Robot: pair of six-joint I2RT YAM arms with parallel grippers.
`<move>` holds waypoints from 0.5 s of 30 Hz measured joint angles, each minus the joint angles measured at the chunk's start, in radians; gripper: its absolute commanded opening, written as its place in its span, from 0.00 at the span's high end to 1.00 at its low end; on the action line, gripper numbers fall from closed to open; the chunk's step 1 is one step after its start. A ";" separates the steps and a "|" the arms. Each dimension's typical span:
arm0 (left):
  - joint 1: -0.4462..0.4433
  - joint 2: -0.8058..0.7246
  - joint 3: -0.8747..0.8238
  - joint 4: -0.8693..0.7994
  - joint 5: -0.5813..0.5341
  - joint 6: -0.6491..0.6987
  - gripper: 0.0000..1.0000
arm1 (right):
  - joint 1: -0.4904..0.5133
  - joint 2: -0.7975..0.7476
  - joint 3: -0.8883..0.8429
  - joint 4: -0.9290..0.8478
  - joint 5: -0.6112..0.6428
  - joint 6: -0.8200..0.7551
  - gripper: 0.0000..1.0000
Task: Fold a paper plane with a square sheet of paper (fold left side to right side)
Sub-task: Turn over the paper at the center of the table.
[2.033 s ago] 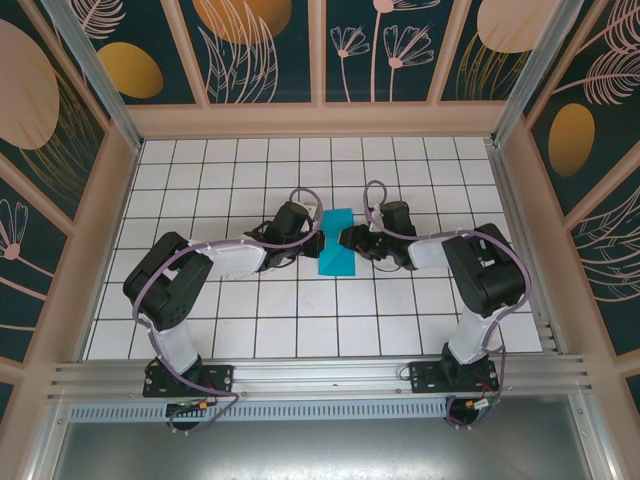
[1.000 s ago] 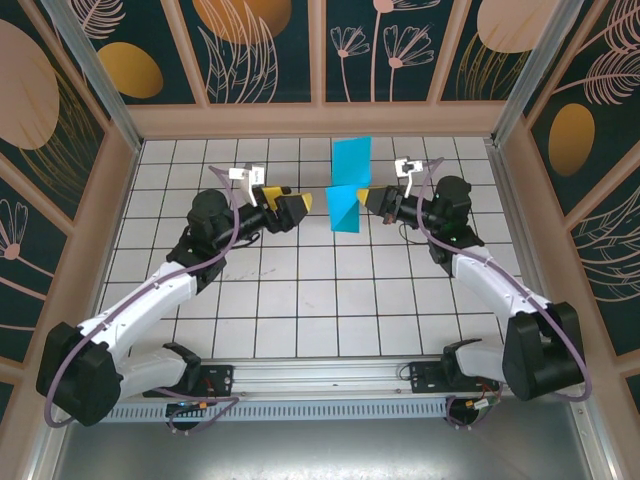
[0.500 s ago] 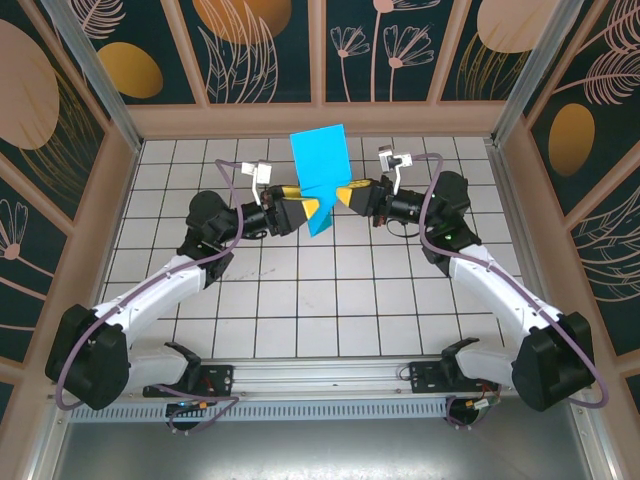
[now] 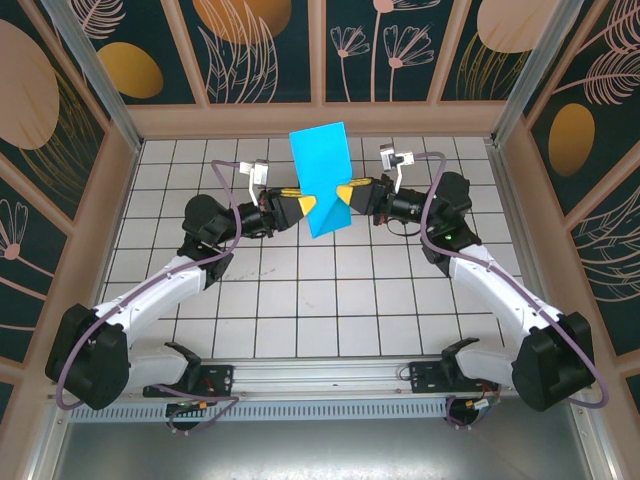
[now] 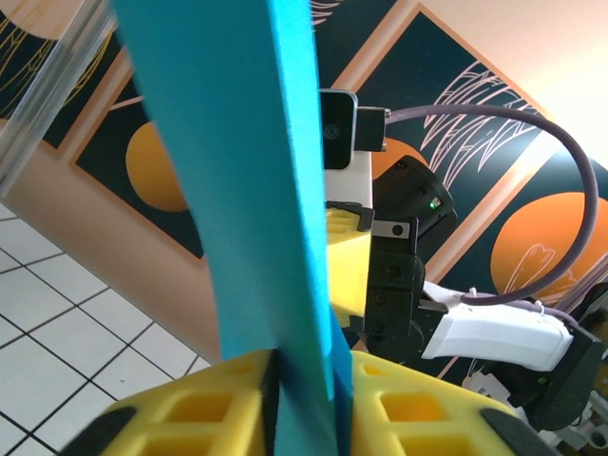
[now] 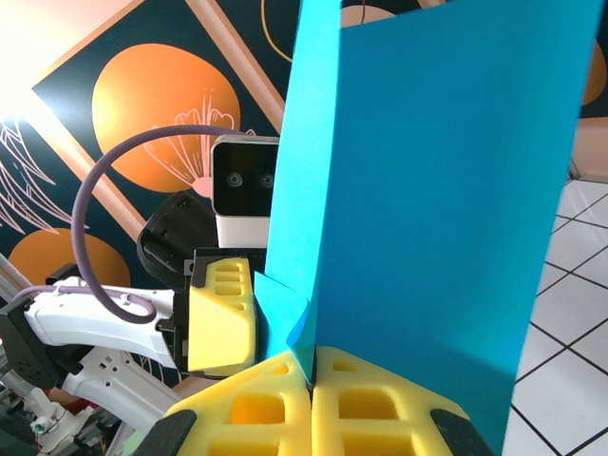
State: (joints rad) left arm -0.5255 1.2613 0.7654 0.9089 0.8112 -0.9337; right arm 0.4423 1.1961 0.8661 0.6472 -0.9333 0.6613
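"Where was the square sheet of paper [image 4: 322,180]?"

"Upright in the air above the tiled table [image 4: 300,300], partly folded, between the two arms."

"And the grippers?"

"The right gripper [image 4: 341,192] was clamped on its lower part, and the left gripper was closing on it from the opposite side."

"Which step?"

"Seemingly a mid-air regrasp between folds. Next, it likely needed laying flat for creasing."

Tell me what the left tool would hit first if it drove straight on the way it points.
The left tool is closing on the sheet of paper, so that comes first. Right behind it the right tool faces back, likely next; the gap between them is hard to judge.
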 measured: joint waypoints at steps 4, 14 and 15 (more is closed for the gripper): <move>0.000 0.000 0.000 -0.027 -0.009 0.023 0.90 | 0.000 -0.001 0.000 -0.031 0.013 -0.018 0.82; -0.007 -0.041 0.000 -0.384 -0.192 0.249 1.00 | -0.051 -0.118 0.006 -0.430 0.308 -0.220 0.41; -0.016 -0.050 0.002 -0.446 -0.245 0.286 1.00 | -0.057 -0.133 0.011 -0.486 0.380 -0.242 0.39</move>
State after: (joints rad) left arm -0.5415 1.2118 0.7670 0.4629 0.5667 -0.6476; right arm 0.3851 1.0634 0.8768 0.1616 -0.5537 0.4194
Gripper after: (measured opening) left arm 0.066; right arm 0.568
